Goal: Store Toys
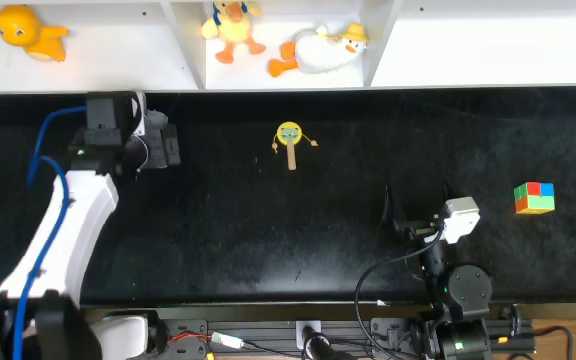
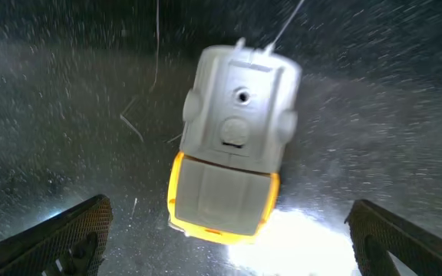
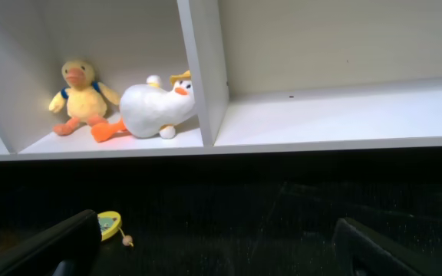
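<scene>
**Operator:** How does my left arm sit?

**Spotter:** Your left arm is stretched up the left side of the black mat (image 1: 218, 230). Its wrist is bent so the left gripper (image 1: 156, 146) points down, just short of the white shelf (image 1: 190, 60). The fingers (image 2: 75, 230) are spread wide. The grey-and-yellow toy vehicle (image 2: 232, 146) lies on the mat in the gap between them, and neither finger touches it.

**Operator:** And my right arm?

**Spotter:** It is folded low, close to its base. The right gripper (image 1: 418, 212) faces the shelf with its fingers apart and nothing between them.

**Operator:** Where are the other toys?

**Spotter:** The yellow duck (image 1: 30, 32) sits in the left compartment. The plush duckling (image 1: 233, 28) and the white plush goose (image 1: 318, 50) are side by side in the middle compartment. The yellow paddle toy (image 1: 289, 142) lies on the mat in front of that middle compartment. The coloured cube (image 1: 534, 197) stands near the mat's right edge, well apart from both of your grippers.
</scene>
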